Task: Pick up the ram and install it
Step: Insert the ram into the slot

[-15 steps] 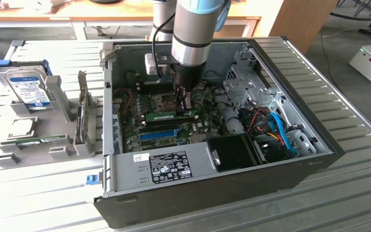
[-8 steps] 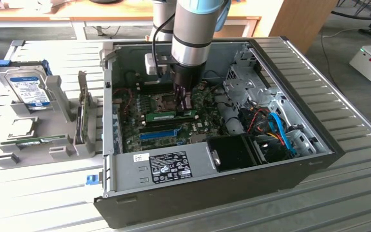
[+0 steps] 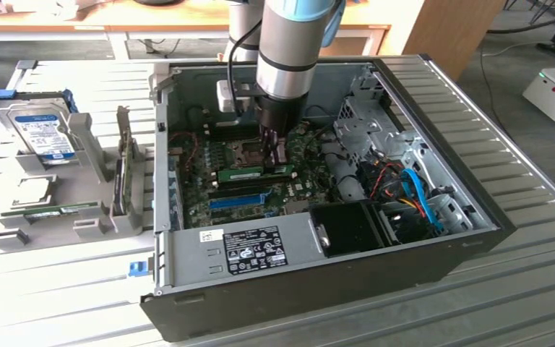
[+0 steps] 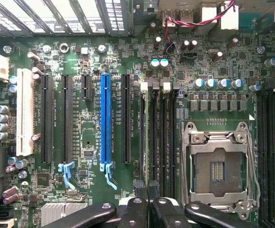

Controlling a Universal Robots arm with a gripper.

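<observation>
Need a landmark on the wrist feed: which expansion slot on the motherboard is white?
The white expansion slot at the row's end farthest from the CPU socket; the rest are black, except one blue slot.

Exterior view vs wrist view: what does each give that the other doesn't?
Exterior view: the arm, the hard drive racked outside the case, and the ram held upright at the board between the jaws. Wrist view: the empty CPU socket and the white slot. Both: the blue slot, the motherboard, the shut jaws.
</observation>
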